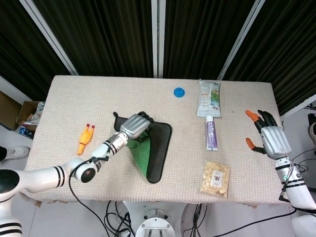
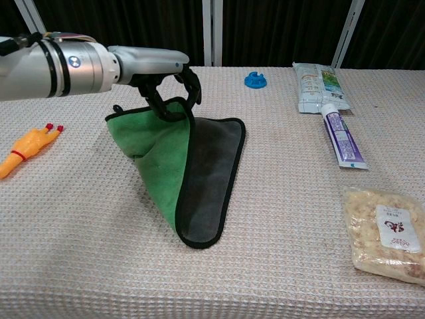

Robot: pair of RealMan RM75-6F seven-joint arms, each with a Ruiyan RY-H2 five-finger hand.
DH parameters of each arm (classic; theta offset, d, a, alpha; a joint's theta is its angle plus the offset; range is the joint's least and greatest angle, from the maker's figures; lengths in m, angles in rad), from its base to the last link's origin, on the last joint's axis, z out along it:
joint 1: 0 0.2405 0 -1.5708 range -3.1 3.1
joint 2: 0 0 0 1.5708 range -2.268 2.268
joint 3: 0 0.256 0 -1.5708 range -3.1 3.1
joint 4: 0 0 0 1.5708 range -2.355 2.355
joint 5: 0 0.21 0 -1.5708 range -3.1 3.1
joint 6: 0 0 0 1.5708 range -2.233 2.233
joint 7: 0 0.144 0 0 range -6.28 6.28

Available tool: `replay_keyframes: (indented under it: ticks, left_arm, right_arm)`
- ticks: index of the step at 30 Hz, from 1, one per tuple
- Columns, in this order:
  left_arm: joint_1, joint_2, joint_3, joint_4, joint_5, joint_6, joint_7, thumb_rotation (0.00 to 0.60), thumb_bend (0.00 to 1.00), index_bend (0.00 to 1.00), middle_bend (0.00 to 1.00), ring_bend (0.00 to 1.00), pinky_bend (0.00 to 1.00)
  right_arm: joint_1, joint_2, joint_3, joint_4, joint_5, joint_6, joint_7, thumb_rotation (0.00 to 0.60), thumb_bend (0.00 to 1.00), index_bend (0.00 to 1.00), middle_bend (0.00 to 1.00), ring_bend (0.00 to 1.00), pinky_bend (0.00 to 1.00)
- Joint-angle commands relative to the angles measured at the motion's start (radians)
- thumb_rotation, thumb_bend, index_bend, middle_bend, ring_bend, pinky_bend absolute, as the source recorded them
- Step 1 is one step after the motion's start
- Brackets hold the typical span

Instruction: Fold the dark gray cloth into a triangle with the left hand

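Observation:
The dark gray cloth (image 1: 160,148) (image 2: 211,173) lies mid-table with one corner lifted, so its green underside (image 1: 140,153) (image 2: 156,159) shows. My left hand (image 1: 135,126) (image 2: 163,76) pinches that raised corner above the cloth's middle, and the fabric hangs from it in a slanted fold. The far right and near corners stay on the table. My right hand (image 1: 270,139) hovers open at the table's right edge, fingers spread, holding nothing. The chest view does not show it.
An orange rubber chicken toy (image 1: 85,139) (image 2: 25,151) lies left of the cloth. A blue cap (image 1: 178,92) (image 2: 255,80), a snack packet (image 1: 208,98) (image 2: 317,87), a purple-and-white tube (image 1: 211,133) (image 2: 341,138) and a bag of crackers (image 1: 216,177) (image 2: 388,232) lie on the right.

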Motion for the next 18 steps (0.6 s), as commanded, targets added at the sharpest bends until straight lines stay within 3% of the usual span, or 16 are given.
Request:
replay_keyframes:
  ticks: [1, 18]
  left_arm:
    - [-0.086, -0.049, -0.012, 0.072, -0.109, -0.043, 0.057, 0.6, 0.54, 0.63, 0.26, 0.19, 0.14]
    - [-0.347, -0.239, 0.07, 0.346, -0.412, -0.127, 0.168, 0.6, 0.54, 0.62, 0.24, 0.19, 0.14]
  right_arm:
    - [-0.001, 0.002, 0.001, -0.001, 0.003, -0.002, -0.001, 0.6, 0.29, 0.1, 0.14, 0.0, 0.04]
    - [-0.02, 0.014, 0.001, 0.008, 0.014, -0.003, 0.015, 0.6, 0.29, 0.1, 0.14, 0.0, 0.04]
